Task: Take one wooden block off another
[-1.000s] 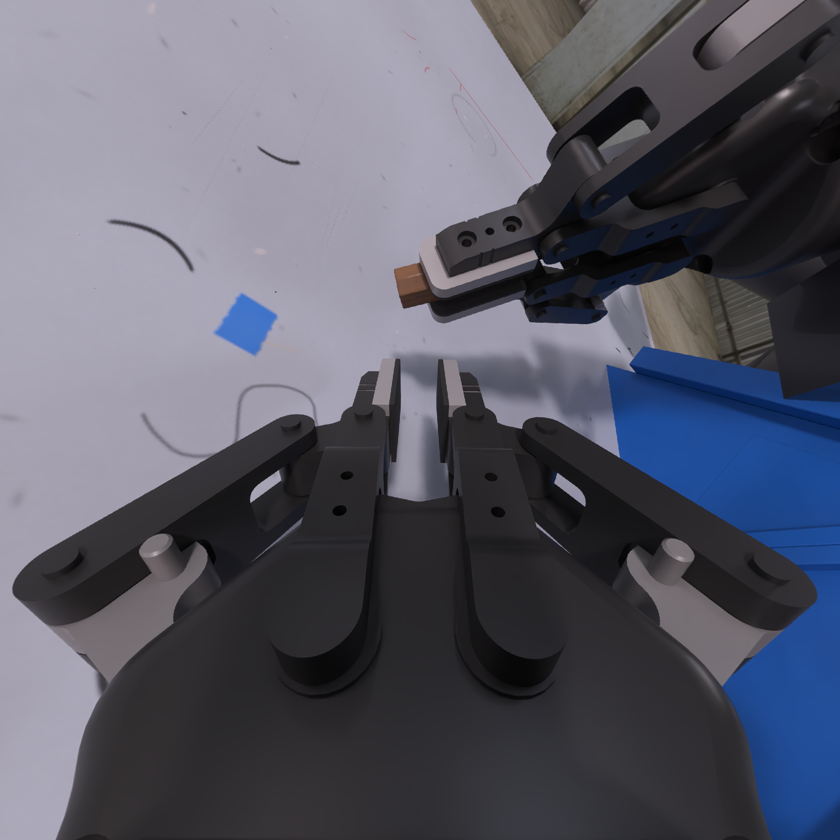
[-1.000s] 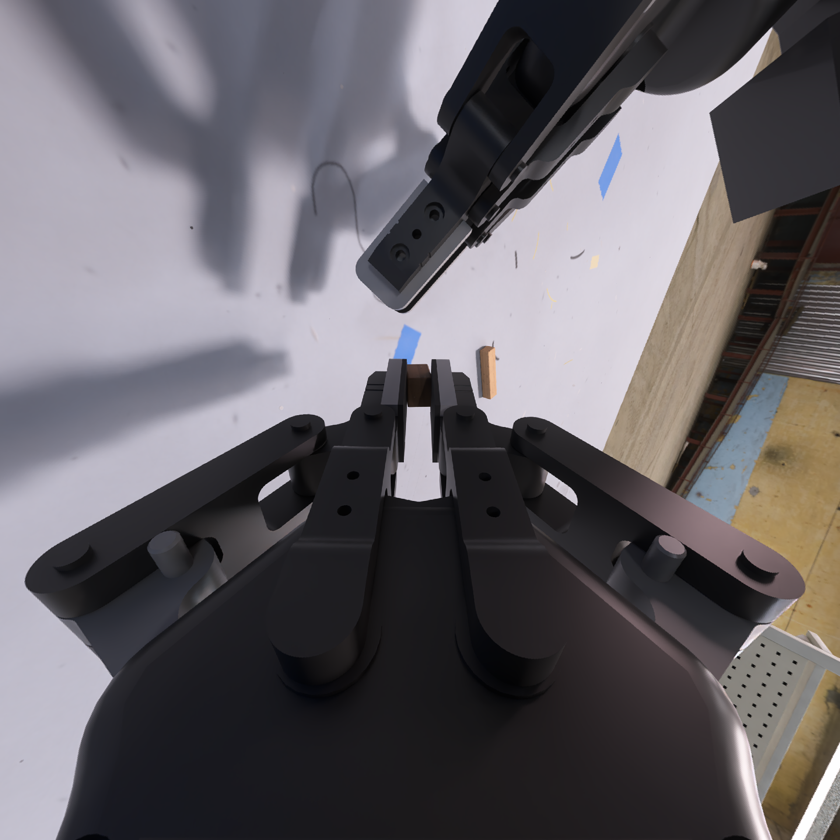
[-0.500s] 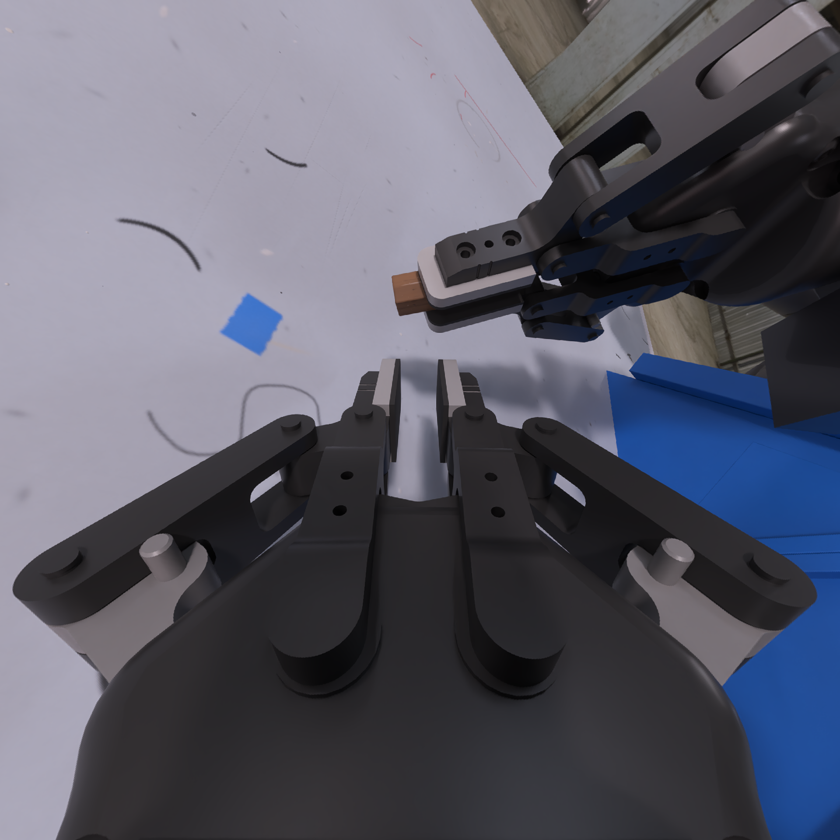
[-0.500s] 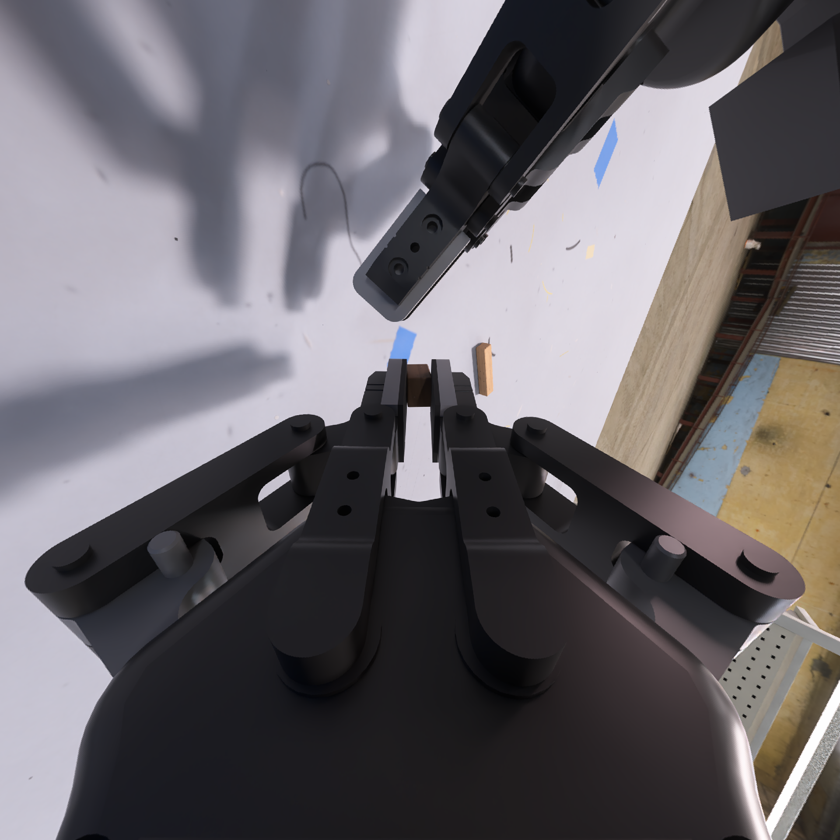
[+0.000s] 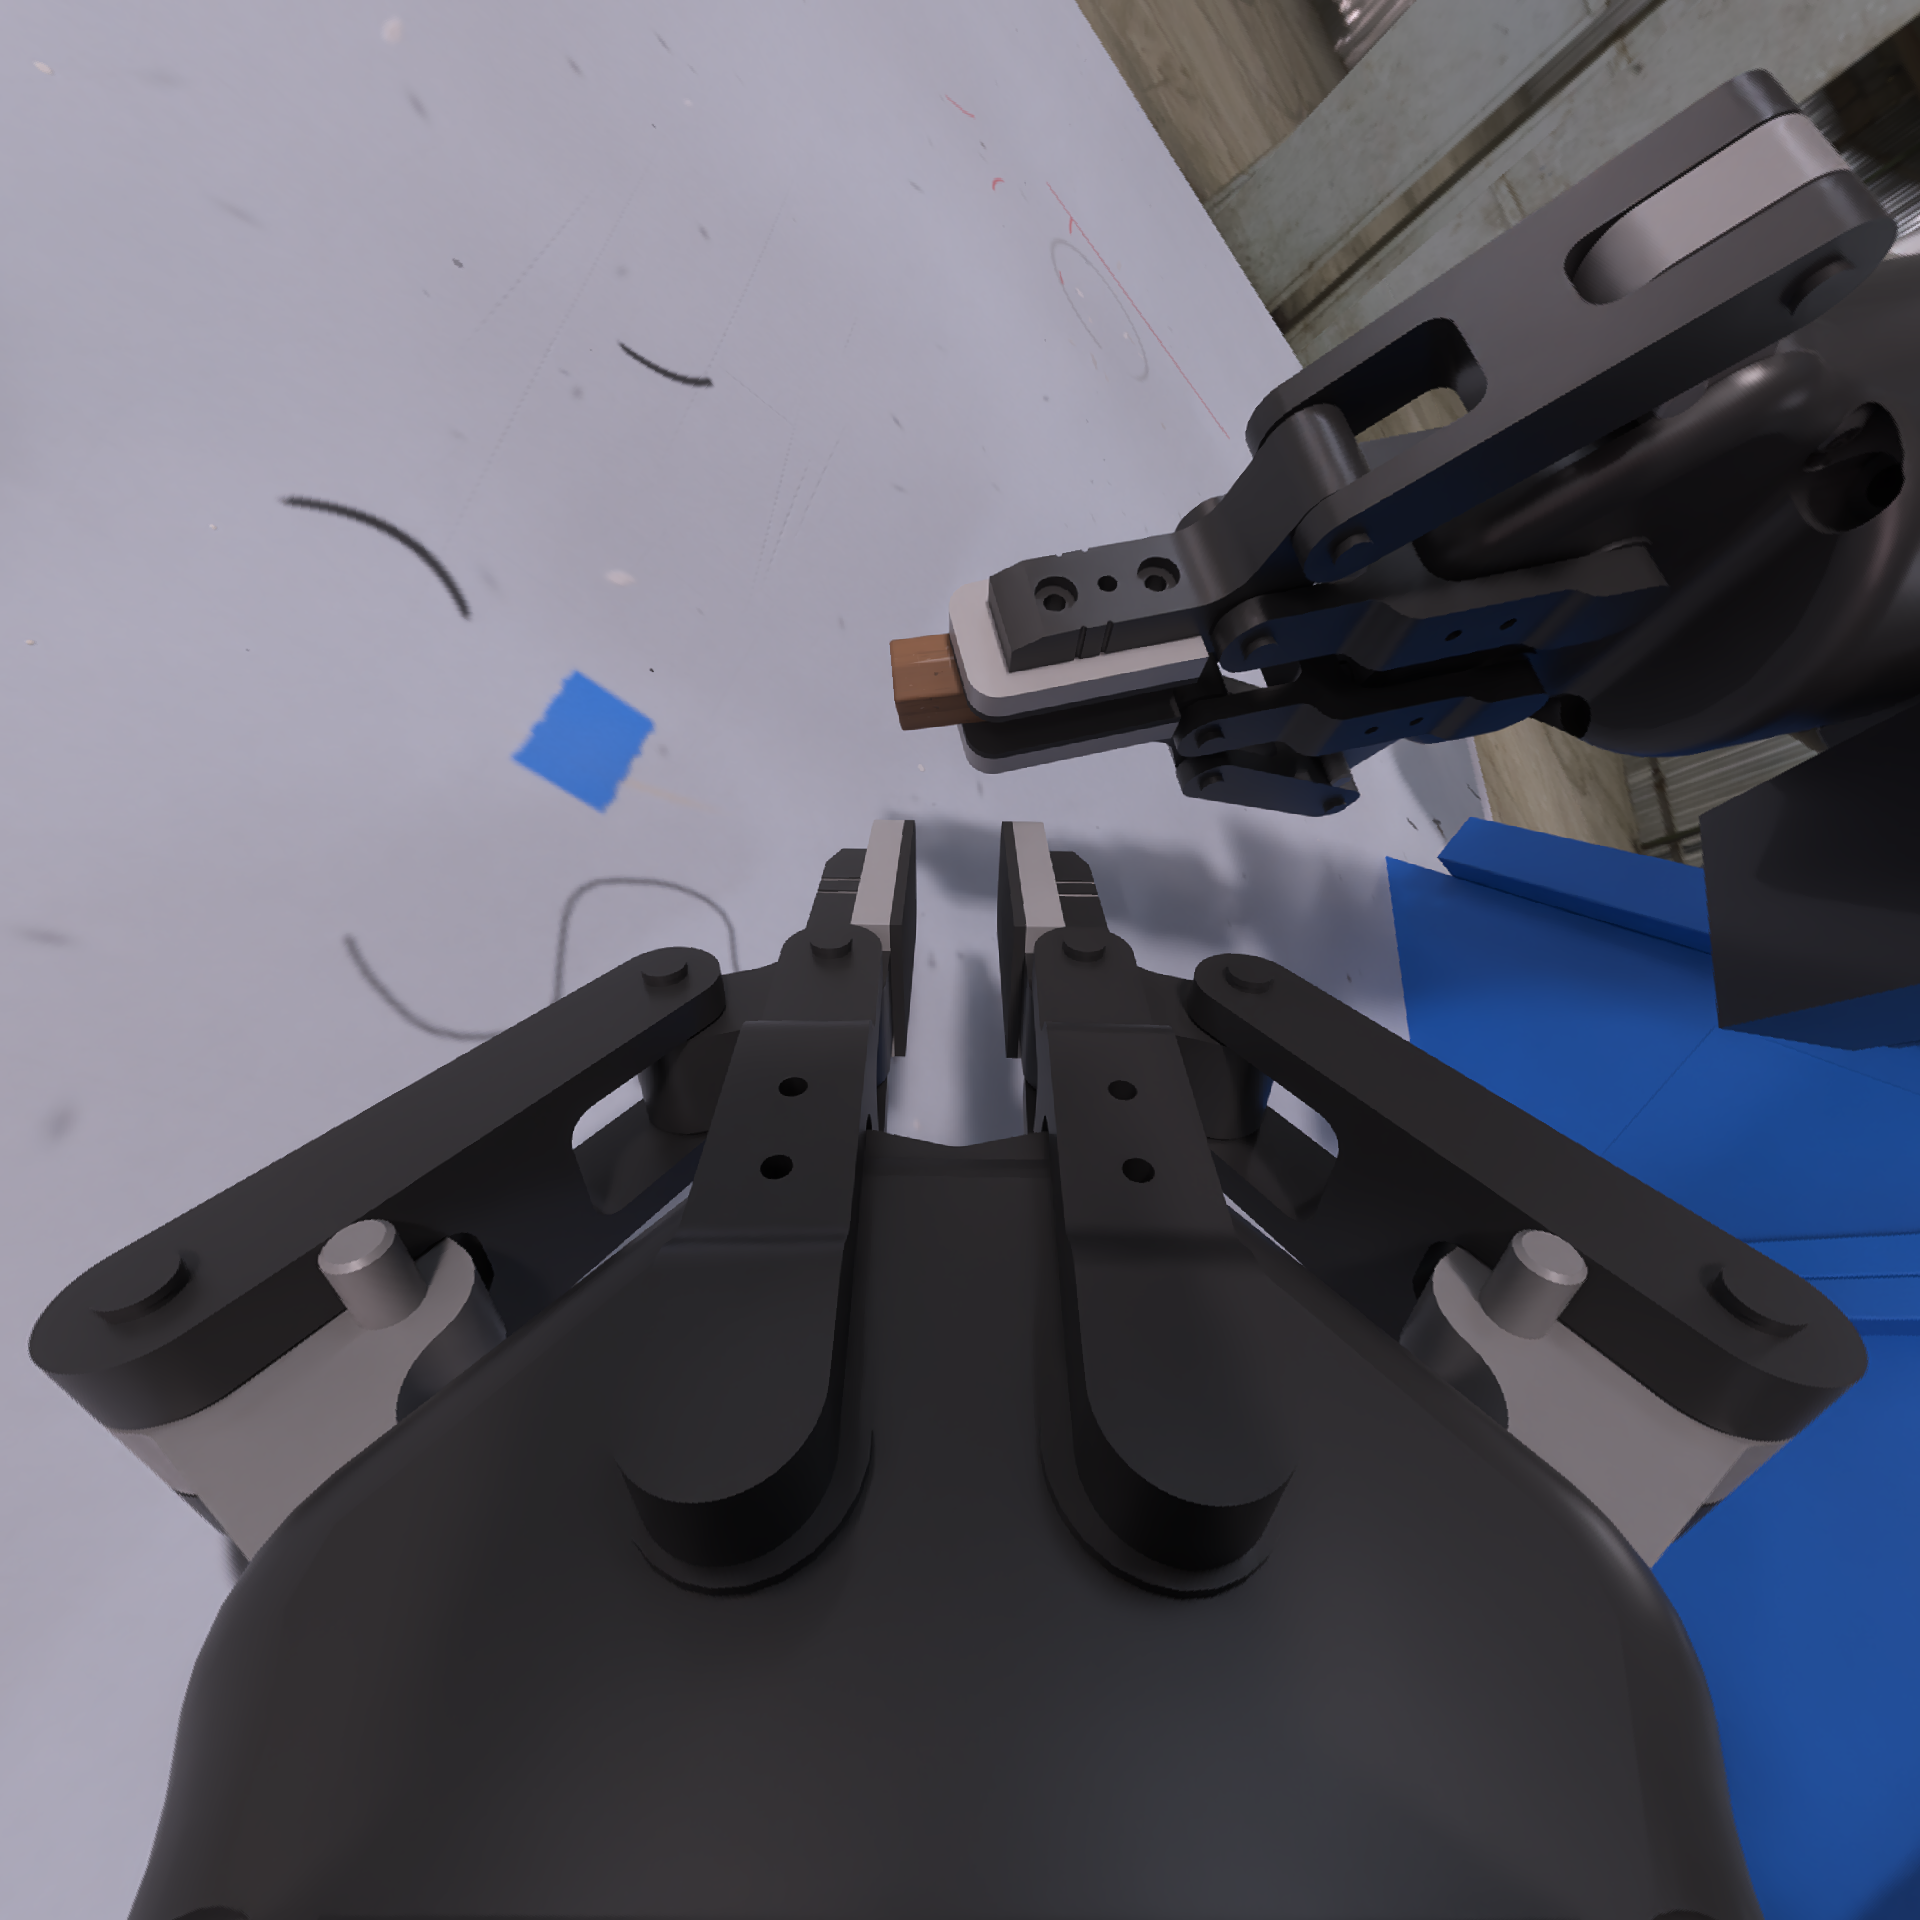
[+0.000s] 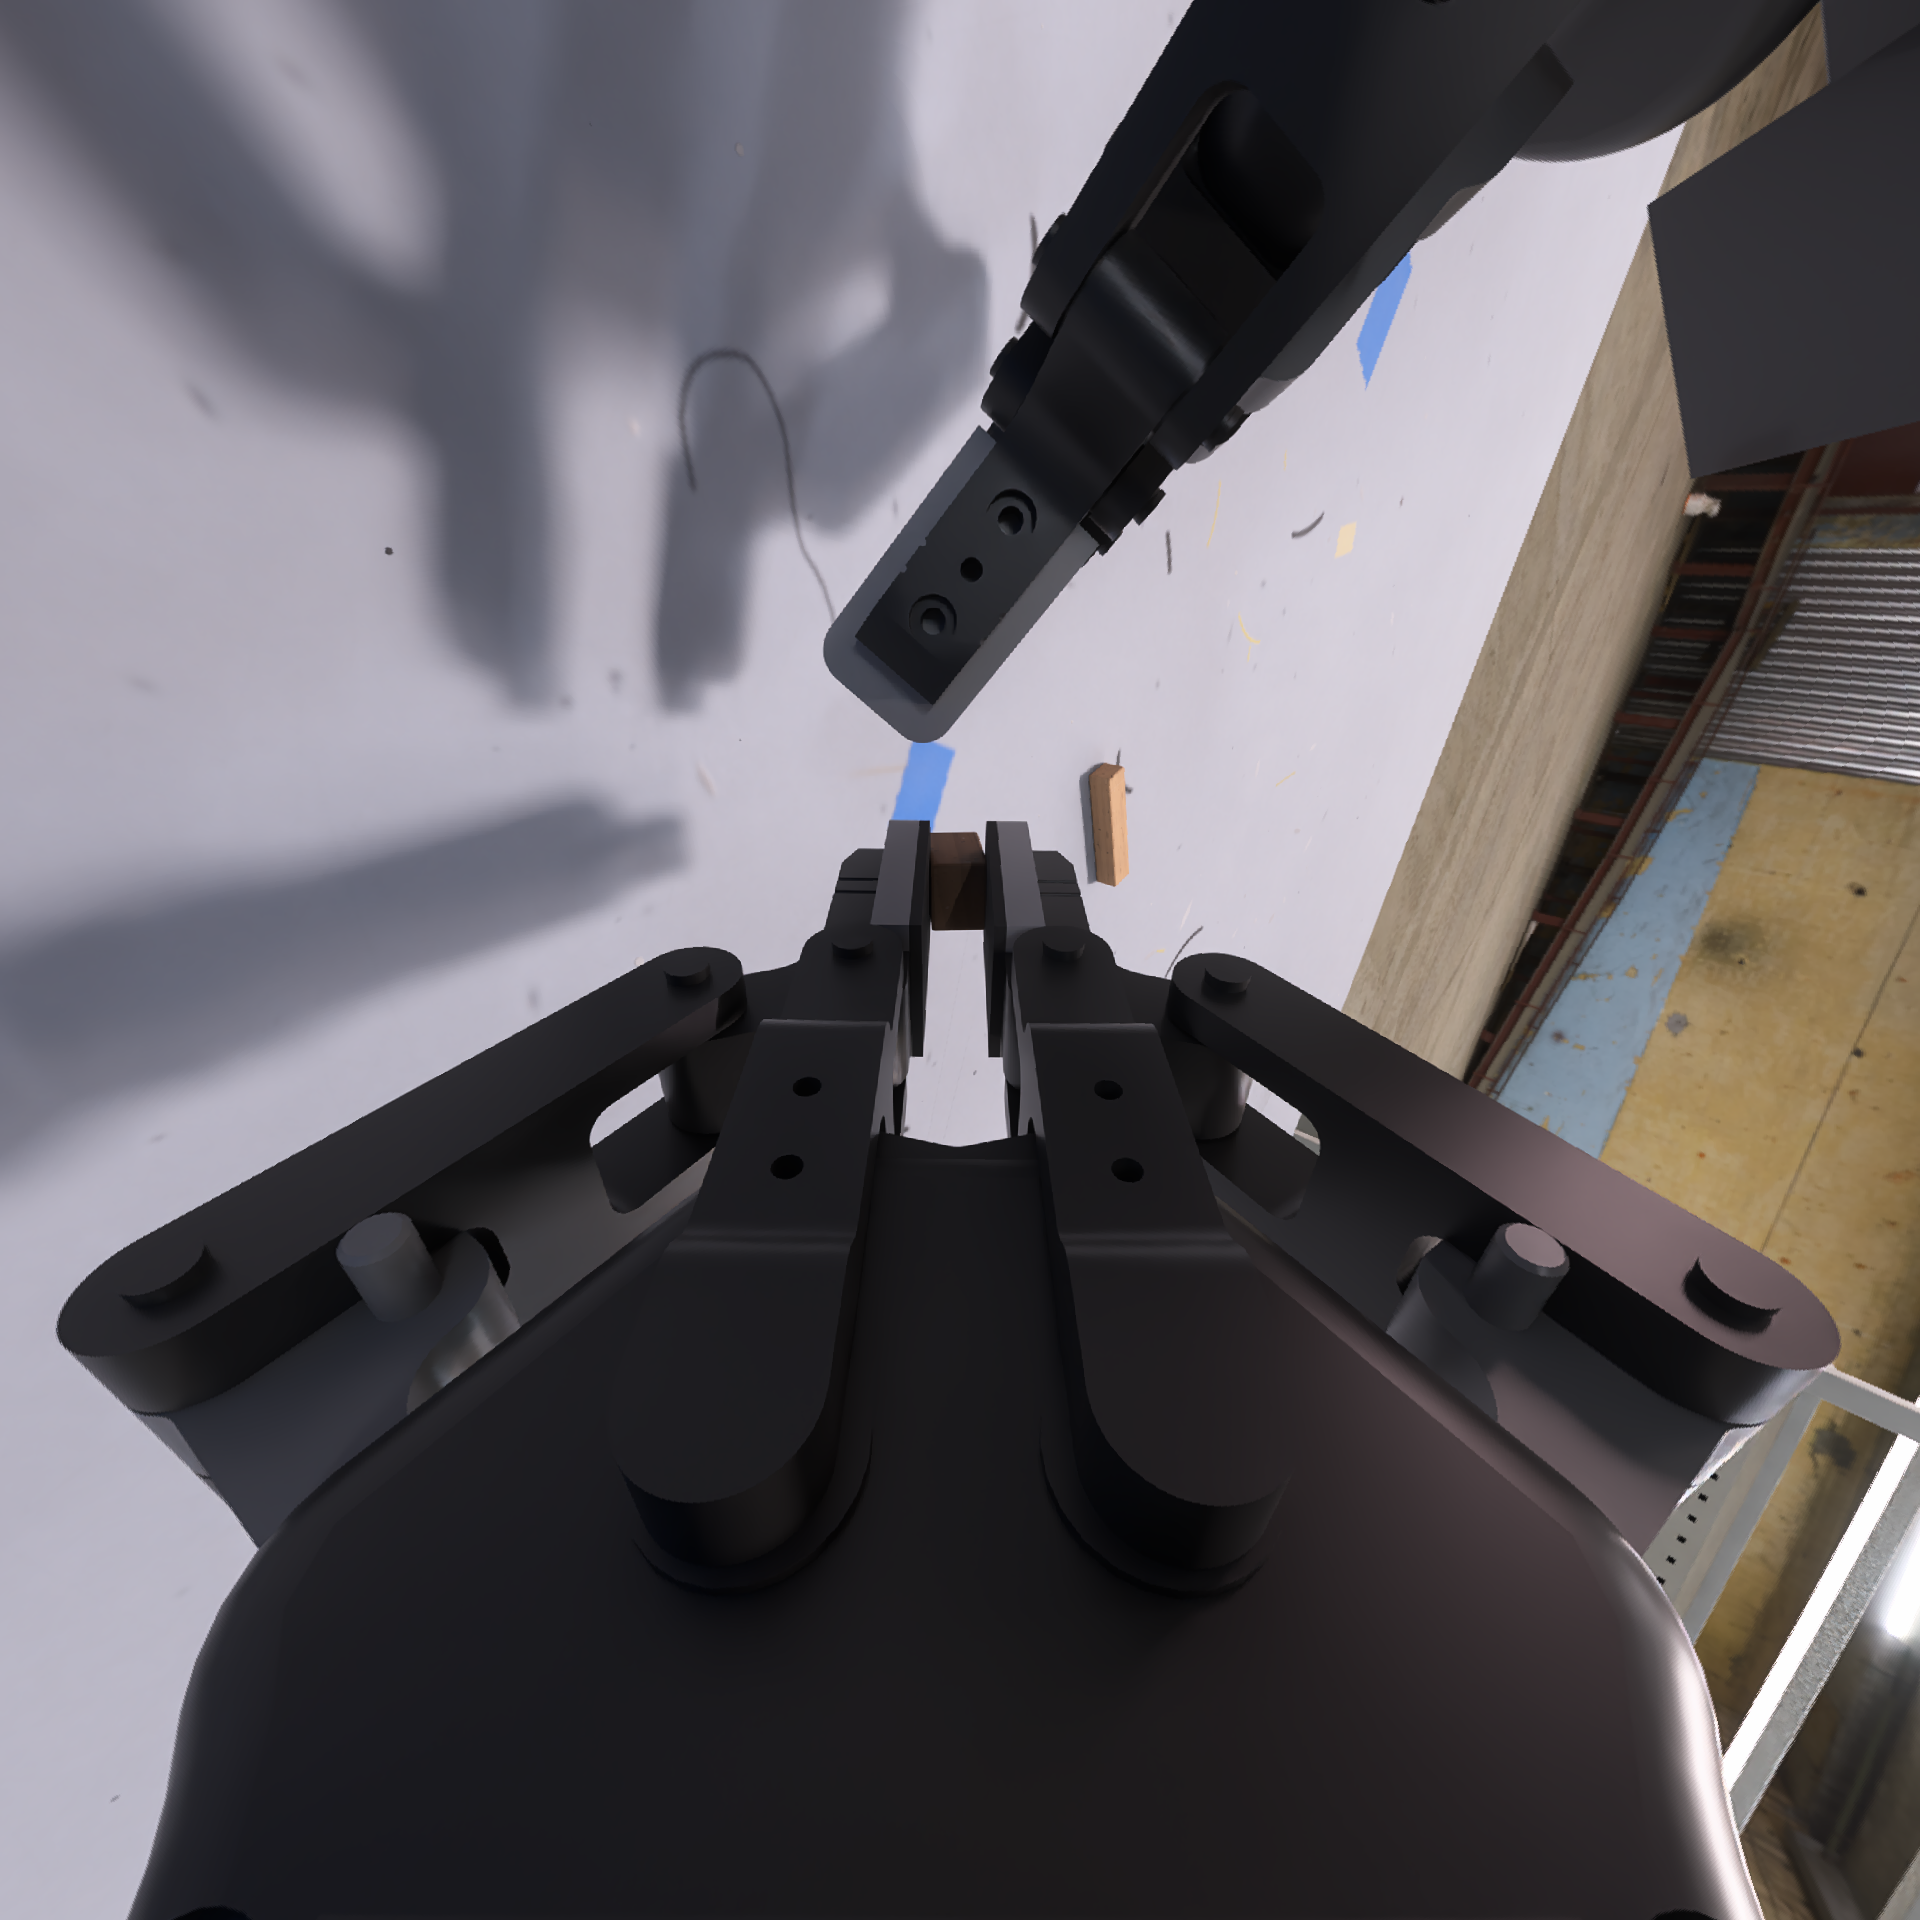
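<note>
My right gripper (image 6: pixel 956 831) is shut on a small dark brown wooden block (image 6: pixel 956 878) and holds it in the air above the grey table. In the left wrist view the right gripper (image 5: pixel 961 691) comes in from the right, with the block's end (image 5: pixel 923 683) sticking out past its pads. A lighter wooden block (image 6: pixel 1109 824) lies alone on the table beyond, apart from the held one. My left gripper (image 5: pixel 956 842) has a narrow gap between its fingers with nothing in it. It hovers just ahead of the right gripper, seen edge-on in the right wrist view (image 6: pixel 904 686).
A blue tape square (image 5: pixel 584 738) and dark scribbles mark the table (image 5: pixel 312 260). A blue tray (image 5: pixel 1558 1039) lies at the right. The table's edge (image 6: pixel 1507 727) runs close on the right, with the floor beyond. The two grippers are close to each other.
Only slight drift. The right gripper keeps the dark block and shifts a little relative to the left gripper. Both finger gaps stay the same.
</note>
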